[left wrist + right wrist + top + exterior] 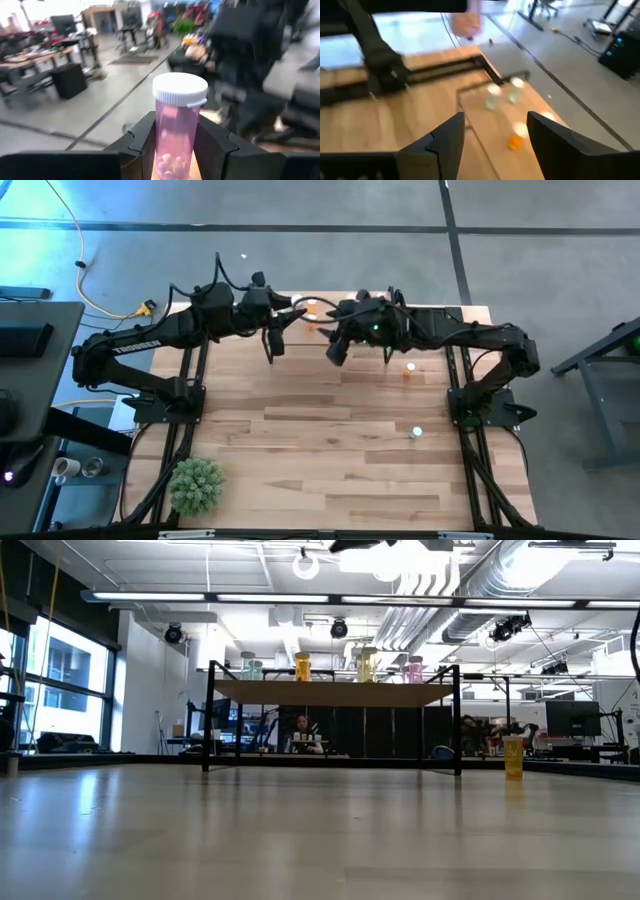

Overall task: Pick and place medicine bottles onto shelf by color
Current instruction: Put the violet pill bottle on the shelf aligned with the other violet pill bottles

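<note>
A pink medicine bottle with a white cap stands upright between the fingers of my left gripper, which is shut on it and points level, high over the table's far middle. Facing it, my right gripper stands open with nothing between its fingers, tipped down over the shelf. On the shelf stand a green, an orange, a yellow and a pink bottle, each on its base. My left gripper pinches the pink bottle's body between its two fingers, below the white cap. The fingers lie level, one on each side of the bottle. The bottle stands upright in the hold, cap up, lifted clear of the table.
An orange bottle and a green bottle stand on the tabletop at the right. A small green plant sits at the near left corner. A person sits in the room behind the shelf.
</note>
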Robot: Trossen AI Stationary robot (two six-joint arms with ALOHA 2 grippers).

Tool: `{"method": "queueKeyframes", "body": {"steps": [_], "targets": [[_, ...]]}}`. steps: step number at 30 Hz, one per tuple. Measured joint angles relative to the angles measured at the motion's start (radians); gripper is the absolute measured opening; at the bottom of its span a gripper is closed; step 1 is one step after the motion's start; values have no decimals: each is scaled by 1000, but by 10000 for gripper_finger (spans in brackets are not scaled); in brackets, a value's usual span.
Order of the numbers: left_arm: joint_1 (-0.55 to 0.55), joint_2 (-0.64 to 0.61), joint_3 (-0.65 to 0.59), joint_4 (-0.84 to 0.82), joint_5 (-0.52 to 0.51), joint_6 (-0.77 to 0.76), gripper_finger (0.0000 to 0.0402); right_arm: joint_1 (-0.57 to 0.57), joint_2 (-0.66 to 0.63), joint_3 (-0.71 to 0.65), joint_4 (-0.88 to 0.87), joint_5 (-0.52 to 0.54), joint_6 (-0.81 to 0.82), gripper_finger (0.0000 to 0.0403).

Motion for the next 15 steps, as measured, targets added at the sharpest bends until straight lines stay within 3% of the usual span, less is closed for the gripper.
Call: {"method": "queueKeyframes", "body": {"steps": [5,10,15], "targets": [[0,0,0,-112,-53,24,102,-60,-42,0,-55,0,-68,206],[0,1,0,-194,-56,8,102,-112,-84,0,15,-32,-202,206],[-3,31,0,-209,-41,-21,101,-151,-92,0,119,-288,-326,206]]}}
